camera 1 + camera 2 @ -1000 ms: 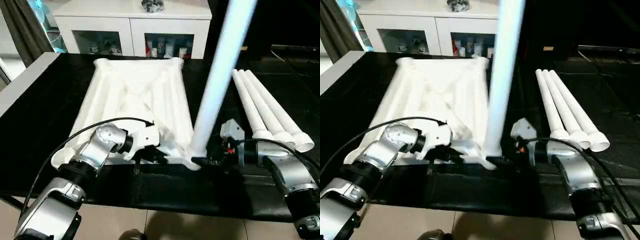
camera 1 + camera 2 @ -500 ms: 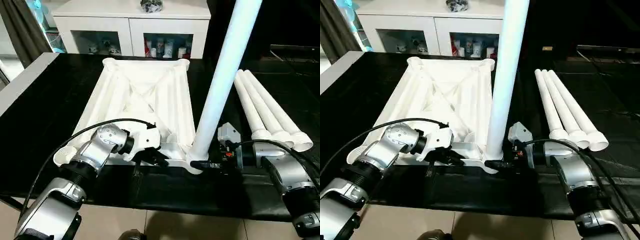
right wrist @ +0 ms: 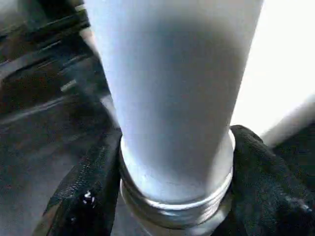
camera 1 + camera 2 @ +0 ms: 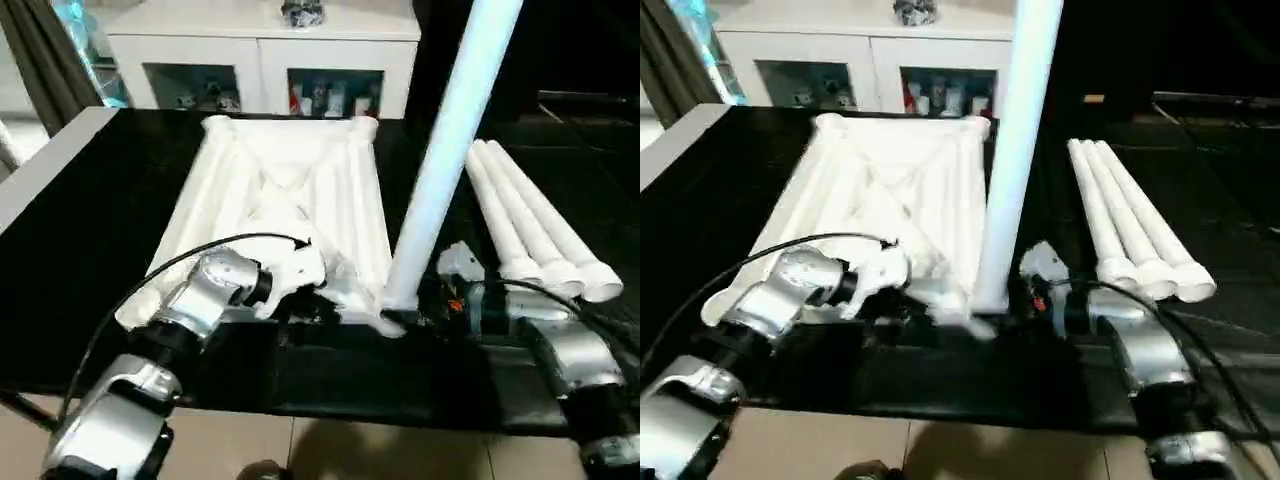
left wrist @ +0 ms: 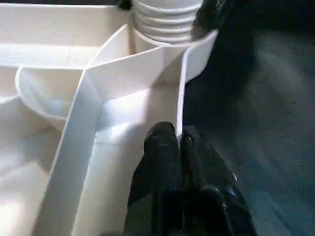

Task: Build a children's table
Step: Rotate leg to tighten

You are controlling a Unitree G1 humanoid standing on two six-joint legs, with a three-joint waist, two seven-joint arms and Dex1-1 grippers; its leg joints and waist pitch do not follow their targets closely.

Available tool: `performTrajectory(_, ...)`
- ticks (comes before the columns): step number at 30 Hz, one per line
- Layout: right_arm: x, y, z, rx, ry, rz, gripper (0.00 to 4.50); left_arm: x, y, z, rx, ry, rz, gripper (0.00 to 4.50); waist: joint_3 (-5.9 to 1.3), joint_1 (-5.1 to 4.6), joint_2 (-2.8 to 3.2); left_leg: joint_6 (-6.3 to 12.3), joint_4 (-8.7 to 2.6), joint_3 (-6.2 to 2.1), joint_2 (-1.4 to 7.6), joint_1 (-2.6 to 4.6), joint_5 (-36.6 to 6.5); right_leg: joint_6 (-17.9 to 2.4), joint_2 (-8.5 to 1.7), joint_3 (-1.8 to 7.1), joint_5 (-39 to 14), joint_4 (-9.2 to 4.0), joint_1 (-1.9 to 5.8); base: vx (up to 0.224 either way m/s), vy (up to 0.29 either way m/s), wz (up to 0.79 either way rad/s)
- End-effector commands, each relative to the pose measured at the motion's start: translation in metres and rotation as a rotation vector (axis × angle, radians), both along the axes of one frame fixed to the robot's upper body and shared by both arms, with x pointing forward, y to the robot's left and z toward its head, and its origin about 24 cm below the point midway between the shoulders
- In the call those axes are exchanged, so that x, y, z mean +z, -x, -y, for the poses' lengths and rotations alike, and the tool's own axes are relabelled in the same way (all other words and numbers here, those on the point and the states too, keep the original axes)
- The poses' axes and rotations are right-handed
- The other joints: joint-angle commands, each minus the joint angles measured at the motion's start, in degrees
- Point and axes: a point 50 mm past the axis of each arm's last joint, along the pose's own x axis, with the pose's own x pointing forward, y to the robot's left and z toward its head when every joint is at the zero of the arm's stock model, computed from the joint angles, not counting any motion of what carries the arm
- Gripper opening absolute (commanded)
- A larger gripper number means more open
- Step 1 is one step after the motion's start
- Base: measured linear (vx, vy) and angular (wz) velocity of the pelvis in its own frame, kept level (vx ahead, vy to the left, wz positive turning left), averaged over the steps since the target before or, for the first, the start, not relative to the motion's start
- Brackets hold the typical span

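Observation:
The white tabletop (image 4: 285,190) lies underside up on the black table, ribs and corner sockets showing. One white leg (image 4: 440,170) stands upright in the near right corner socket (image 5: 162,29). My right gripper (image 4: 405,318) reaches in from the right. Its fingers (image 3: 256,167) press both sides of the leg's threaded base (image 3: 174,196), shut on it. My left gripper (image 5: 178,140) is shut on the thin rim of the tabletop's near edge, left of that socket. Three more legs (image 4: 530,220) lie side by side to the right of the tabletop.
A white glass-door cabinet (image 4: 265,60) stands behind the black table (image 4: 90,220). The table's front edge (image 4: 350,410) runs just under both forearms. A cable (image 4: 200,250) arcs over my left wrist. Tiled floor shows below.
My right gripper's fingers have closed in on the base of the upright leg. The left gripper keeps its hold on the rim. The head camera has shifted a little.

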Motion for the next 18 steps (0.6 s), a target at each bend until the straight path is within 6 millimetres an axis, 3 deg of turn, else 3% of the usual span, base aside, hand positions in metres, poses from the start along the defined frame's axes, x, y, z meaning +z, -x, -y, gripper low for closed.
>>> performTrajectory(1, -0.008, -0.003, -0.037, -0.037, -0.056, -0.039, 2.74, 0.019, -0.016, 0.019, 0.174, 0.095, 0.070, 0.00, -3.95, -0.39, -0.66, 2.32, -4.24, -2.00, 3.87, 1.37, -14.06, -10.10, -6.30, 2.92, -17.86, -4.96, 2.73, 0.000, 0.000, 0.00)
performTrajectory(5, -0.013, -0.012, -0.057, -0.178, -0.072, -0.065, 2.74, 0.021, -0.021, 0.031, 0.283, 0.113, 0.071, 0.00, -3.81, -1.79, -0.86, 1.75, -4.33, -1.93, 3.57, 1.42, -14.77, -9.39, -6.19, 2.96, -18.89, -5.39, 2.58, 0.000, 0.000, 0.00)
performTrajectory(10, -0.015, -0.021, -0.081, -0.324, -0.062, -0.103, 2.74, 0.031, -0.026, 0.053, 0.422, 0.166, 0.089, 0.00, -4.03, -2.46, -0.76, 2.39, -4.15, -1.67, 3.42, 1.54, -12.43, -10.07, -6.15, 3.08, -15.17, -5.28, 2.74, 0.000, 0.000, 0.00)
performTrajectory(13, -0.013, -0.023, -0.082, -0.355, -0.093, -0.096, 2.74, 0.034, -0.025, 0.059, 0.421, 0.172, 0.094, 0.00, -4.24, -2.13, -0.73, 3.81, -3.98, -1.60, 3.47, 1.43, -10.01, -10.22, -5.99, 3.10, -11.23, -5.02, 2.88, 0.000, 0.000, 0.00)
performTrajectory(14, -0.012, -0.024, -0.081, -0.359, -0.095, -0.092, 3.09, 0.034, -0.025, 0.059, 0.417, 0.170, 0.094, 0.00, -4.39, -2.06, -0.73, 4.37, -3.89, -1.60, 3.48, 1.33, -8.91, -10.55, -5.93, 3.08, -9.12, -4.72, 2.96, 0.000, 0.000, 0.00)
performTrajectory(16, -0.010, -0.024, -0.075, -0.382, -0.107, -0.084, 3.09, 0.031, -0.023, 0.054, 0.391, 0.129, 0.116, 0.00, -4.46, -2.07, -0.66, 5.26, -3.79, -1.61, 3.48, 1.12, -7.59, -11.15, -5.88, 3.02, -6.26, -4.42, 3.01, 0.000, 0.000, 0.00)
performTrajectory(18, -0.010, -0.023, -0.067, -0.387, -0.096, -0.061, 3.49, 0.029, -0.023, 0.049, 0.378, 0.121, 0.117, 0.00, -4.35, -2.12, -0.46, 5.57, -3.82, -1.62, 3.50, 1.14, -8.13, -11.30, -5.88, 2.94, -6.33, -4.51, 2.96, 0.000, 0.000, 0.00)
